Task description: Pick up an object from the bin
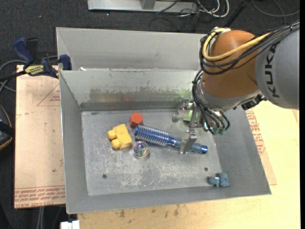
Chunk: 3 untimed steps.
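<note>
So, gripper (188,146) down at handle end of blue brush (152,136); can't tell if open or gripping. Brush lying flat, lift not done.

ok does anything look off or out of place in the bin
Nothing damaged or spilled. The yellow block, red cap, blue brush and shiny ball lie loose together; a small blue piece sits apart, near the bin's lower right corner, and so does a green object behind the gripper.

Grey metal bin (95,178), flat floor. Centre-left cluster: yellow block (119,137); red cap (136,119) just behind; blue bristled brush (153,136) lying flat, handle rightward; clear ball (140,150) beside bristles. Front right corner: small blue-grey piece (218,180), well apart.
</note>
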Each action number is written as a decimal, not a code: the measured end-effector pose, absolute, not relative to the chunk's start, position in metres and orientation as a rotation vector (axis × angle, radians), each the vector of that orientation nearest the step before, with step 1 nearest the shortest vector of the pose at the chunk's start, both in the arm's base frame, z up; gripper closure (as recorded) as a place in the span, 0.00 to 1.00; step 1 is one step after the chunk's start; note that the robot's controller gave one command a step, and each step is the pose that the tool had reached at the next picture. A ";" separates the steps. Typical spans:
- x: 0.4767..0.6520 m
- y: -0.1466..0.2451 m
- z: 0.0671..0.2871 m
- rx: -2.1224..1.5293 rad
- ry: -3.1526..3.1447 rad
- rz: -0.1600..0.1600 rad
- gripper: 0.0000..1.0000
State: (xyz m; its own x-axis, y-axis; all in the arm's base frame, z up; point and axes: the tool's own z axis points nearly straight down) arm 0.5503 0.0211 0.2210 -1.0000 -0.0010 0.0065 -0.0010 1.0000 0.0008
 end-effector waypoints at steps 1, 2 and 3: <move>0.592 0.060 0.074 -0.118 -3.144 -0.002 0.00; 0.595 0.060 0.078 -0.117 -3.143 -0.002 0.00; 0.596 0.060 0.080 -0.117 -3.144 -0.003 0.00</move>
State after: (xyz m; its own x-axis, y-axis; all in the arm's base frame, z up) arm 0.5961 0.0602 0.0797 -0.9972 0.0746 -0.0045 0.0745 0.9972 0.0021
